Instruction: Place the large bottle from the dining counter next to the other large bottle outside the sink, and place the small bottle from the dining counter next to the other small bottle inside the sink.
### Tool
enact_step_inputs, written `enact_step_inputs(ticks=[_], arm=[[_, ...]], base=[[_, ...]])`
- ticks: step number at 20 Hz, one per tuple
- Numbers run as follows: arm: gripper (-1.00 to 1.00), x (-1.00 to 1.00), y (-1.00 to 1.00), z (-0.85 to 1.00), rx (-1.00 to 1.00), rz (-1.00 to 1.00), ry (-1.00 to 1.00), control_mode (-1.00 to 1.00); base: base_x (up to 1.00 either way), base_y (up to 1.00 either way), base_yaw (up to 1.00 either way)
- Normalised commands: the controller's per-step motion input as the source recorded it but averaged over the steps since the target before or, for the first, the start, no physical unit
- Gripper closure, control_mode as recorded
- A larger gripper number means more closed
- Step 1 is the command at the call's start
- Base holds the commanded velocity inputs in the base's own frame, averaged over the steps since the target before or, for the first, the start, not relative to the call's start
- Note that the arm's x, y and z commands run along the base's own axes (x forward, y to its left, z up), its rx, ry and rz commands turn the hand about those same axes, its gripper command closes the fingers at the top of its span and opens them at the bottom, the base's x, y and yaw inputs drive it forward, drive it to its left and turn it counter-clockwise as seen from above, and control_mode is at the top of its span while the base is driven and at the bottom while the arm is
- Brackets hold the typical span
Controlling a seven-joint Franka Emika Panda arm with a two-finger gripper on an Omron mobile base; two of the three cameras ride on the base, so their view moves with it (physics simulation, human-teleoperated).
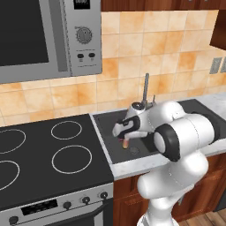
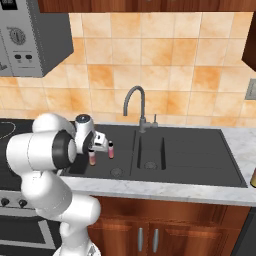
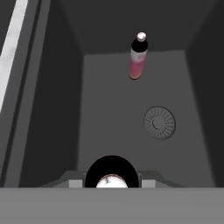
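A tiled kitchen wall is seen behind a dark stove top, a microwave and a black sink [image 2: 200, 150] set into a pale marble worktop [image 2: 165, 192], with a curved faucet [image 2: 137, 107] at the back. The tool [image 2: 93, 150] is held low over the left basin, and a small pink bottle with a pale cap [image 2: 92, 157] is clamped upright between its fingers; from the hand view only the top of that bottle [image 3: 111, 177] is seen from above. A second small pink bottle [image 3: 138, 57] stands upright on the basin floor, close to the held one and apart from the round drain [image 3: 159, 122].

The small-bottle half of the task is judged to be nearly done: the carried bottle has been brought inside the sink near its twin, but it is not yet set down or released. Whether the large bottle has been placed cannot be told; only a sliver of something yellowish [image 2: 253, 177] is seen at the worktop's right edge.
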Motion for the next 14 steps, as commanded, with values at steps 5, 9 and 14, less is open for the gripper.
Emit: enact_step_inputs(ticks=[5,9,14], arm=[[1.0,0.06,0.0,-0.29,0.0,0.0,-0.03,-1.0],[1.0,0.05,0.0,-0.27,0.0,0.0,-0.07,-1.0],[1.0,0.19,0.0,-0.1,0.0,0.0,-0.06,-1.0]], base=[[0.0,0.0,0.0],[0.0,0.0,0.0],[0.0,0.0,0.0]])
